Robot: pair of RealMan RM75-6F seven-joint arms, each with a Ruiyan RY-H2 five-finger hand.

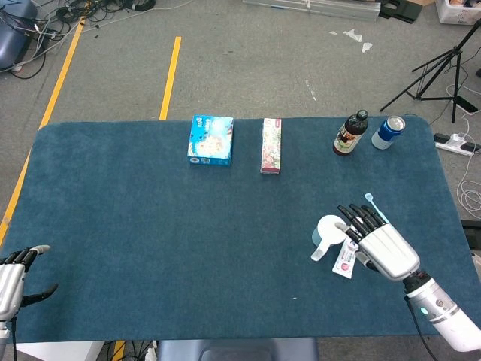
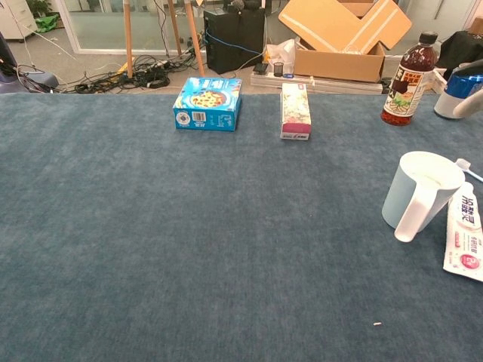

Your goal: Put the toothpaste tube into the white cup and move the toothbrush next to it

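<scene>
The white cup point(image 1: 328, 229) with a pale blue side stands upright at the table's right; its handle faces the front edge. In the chest view the cup point(image 2: 423, 192) looks empty. Just right of it the toothpaste tube point(image 1: 346, 258) lies flat, and it shows as well at the chest view's right edge point(image 2: 465, 237). My right hand point(image 1: 383, 246) hovers right of the tube with its fingers stretched out and apart, holding nothing. It covers part of the light blue toothbrush point(image 1: 372, 201), whose head end pokes out beyond the fingertips point(image 2: 463, 166). My left hand point(image 1: 12, 280) hovers open at the front left corner.
Along the far edge stand a blue box point(image 1: 210, 140), a narrow flowered box point(image 1: 270, 145), a dark bottle point(image 1: 350, 133) and a blue can point(image 1: 388, 131). The table's right edge point(image 1: 455, 203) is well to the right of the toothbrush.
</scene>
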